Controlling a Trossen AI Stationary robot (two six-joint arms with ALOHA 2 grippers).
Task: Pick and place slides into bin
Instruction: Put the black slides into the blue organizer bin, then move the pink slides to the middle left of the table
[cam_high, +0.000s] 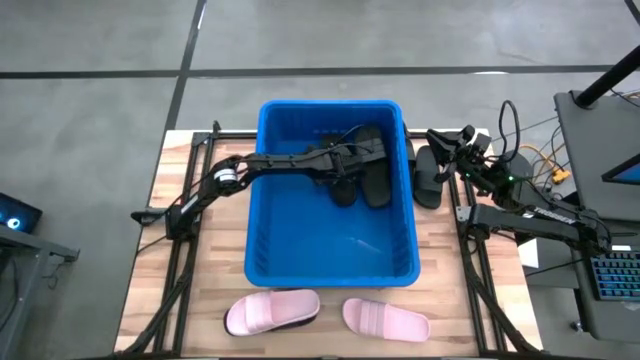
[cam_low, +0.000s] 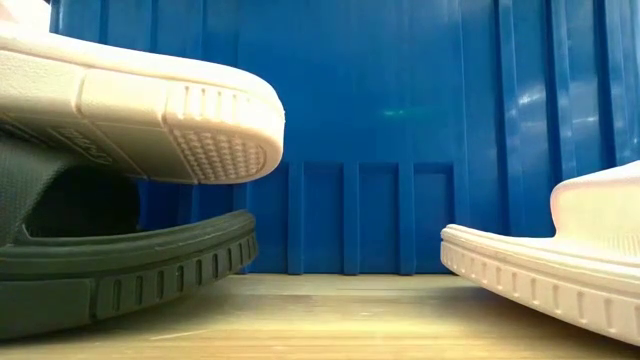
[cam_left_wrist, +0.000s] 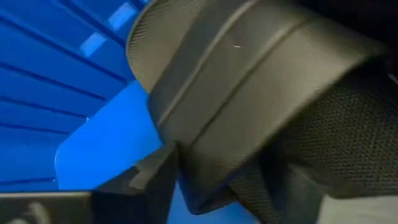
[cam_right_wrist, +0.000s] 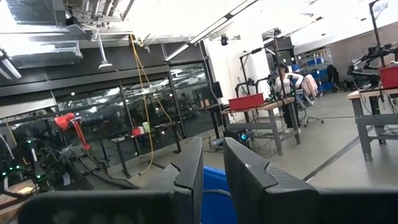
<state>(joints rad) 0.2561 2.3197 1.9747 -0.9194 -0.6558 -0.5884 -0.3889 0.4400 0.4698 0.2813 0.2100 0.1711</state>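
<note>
I'm seeing the bin (cam_high: 265, 215) filling the table's (cam_high: 150, 250) middle, walling off both arms. Two black slides (cam_high: 375, 170) are lying inside; left gripper (cam_high: 345, 158) is letting go of one. Two pink slides (cam_high: 272, 310) are waiting out front, another black one (cam_high: 427, 178) beside the bin. Right gripper (cam_high: 440, 140), fingers (cam_right_wrist: 189, 168) nearly closed, is holding nothing.

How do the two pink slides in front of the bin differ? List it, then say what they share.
1. The left pink slide rests on top of a black slide; the right pink slide lies directly on the table.
2. They slant in mirrored directions, with each inner end nearer the bin.
Shared: both are pale pink, with ribbed soles, and both are outside the bin.
</note>
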